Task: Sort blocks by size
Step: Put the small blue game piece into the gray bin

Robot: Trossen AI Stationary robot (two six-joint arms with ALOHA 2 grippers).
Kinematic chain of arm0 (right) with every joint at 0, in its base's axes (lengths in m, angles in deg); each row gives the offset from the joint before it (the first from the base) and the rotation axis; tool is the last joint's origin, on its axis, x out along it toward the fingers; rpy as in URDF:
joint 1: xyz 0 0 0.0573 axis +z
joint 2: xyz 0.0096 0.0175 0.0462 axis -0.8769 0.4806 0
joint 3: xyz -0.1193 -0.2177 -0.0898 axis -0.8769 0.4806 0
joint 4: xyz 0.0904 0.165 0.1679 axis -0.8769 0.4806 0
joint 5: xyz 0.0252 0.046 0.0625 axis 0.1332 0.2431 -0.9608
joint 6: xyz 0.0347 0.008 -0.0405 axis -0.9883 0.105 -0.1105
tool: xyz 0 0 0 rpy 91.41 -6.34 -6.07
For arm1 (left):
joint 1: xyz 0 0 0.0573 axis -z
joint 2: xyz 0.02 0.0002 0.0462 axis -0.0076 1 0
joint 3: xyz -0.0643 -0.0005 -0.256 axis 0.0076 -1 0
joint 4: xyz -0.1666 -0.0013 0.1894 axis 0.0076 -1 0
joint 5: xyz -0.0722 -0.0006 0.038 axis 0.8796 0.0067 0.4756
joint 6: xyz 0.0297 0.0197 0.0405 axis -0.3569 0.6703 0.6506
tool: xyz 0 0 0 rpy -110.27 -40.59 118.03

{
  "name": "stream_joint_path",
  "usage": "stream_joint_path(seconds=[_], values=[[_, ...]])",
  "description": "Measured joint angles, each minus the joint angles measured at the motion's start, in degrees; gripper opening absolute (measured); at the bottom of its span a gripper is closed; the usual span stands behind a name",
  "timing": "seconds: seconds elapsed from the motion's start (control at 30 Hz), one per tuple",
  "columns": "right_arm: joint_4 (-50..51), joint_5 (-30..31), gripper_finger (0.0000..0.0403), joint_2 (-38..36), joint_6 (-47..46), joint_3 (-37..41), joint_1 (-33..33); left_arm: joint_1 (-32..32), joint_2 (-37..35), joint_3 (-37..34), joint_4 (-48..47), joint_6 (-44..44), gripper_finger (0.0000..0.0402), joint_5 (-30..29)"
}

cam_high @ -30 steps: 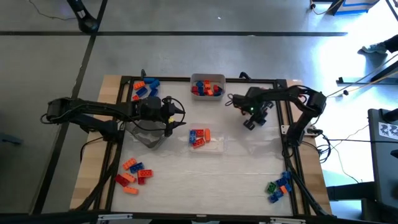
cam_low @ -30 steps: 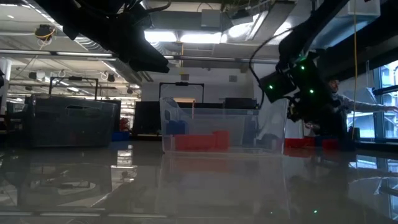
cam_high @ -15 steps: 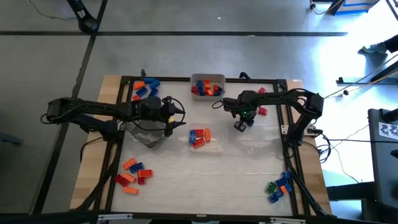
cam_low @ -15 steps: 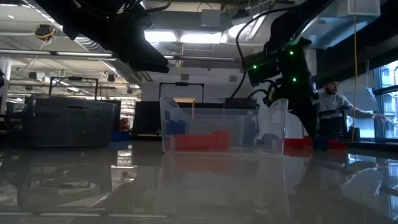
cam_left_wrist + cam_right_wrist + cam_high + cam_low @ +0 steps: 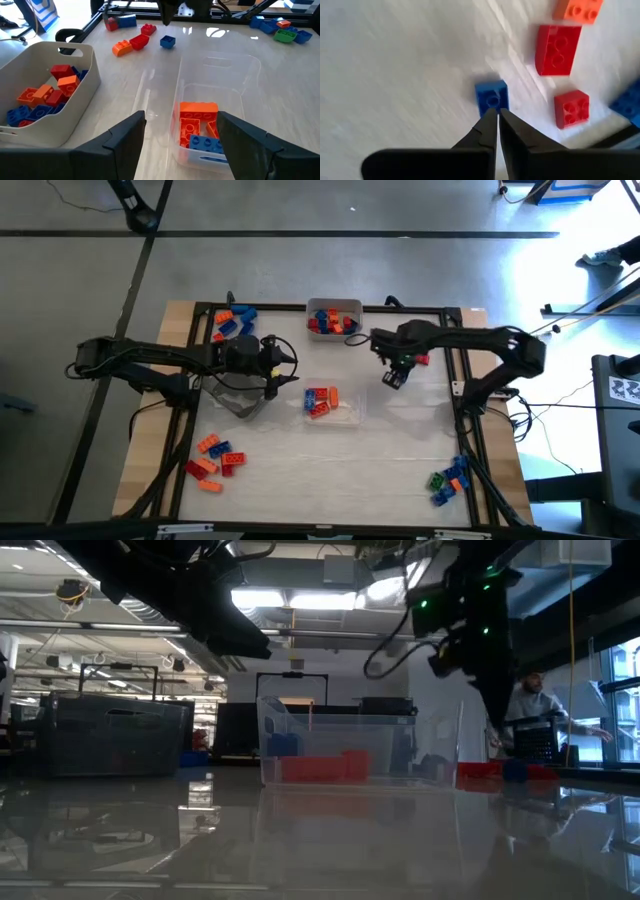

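Note:
The blocks lie in several heaps. A small blue block lies flat on the table at the far right, beside red blocks and an orange one. My right gripper hangs shut above the blue block, pointing down and clear of it. My left gripper stands open left of centre, facing a clear tray that holds orange and blue blocks. A white bin at the far edge holds more blocks.
Loose block heaps lie at the far left, near left and near right. The black frame rails run along the table's edges. A person shows in the room beyond the table.
My right gripper has risen from near the table top and shifted a little toward the table's left, rolling slightly, its fingers staying shut. My left arm has kept still.

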Motion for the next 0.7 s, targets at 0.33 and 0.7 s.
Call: stream_joint_path(seconds=[0.33,0.7], values=[[-7.3,0.0,0.0029,-8.7,-1.8,11.8,0.0,0.0,0.0,0.0,0.0,0.1,0.0232,0.0],[-8.7,0.5,0.0237,-8.5,-3.1,15.0,0.0,0.0,0.0,0.0,0.3,0.1,0.0232,0.0]])
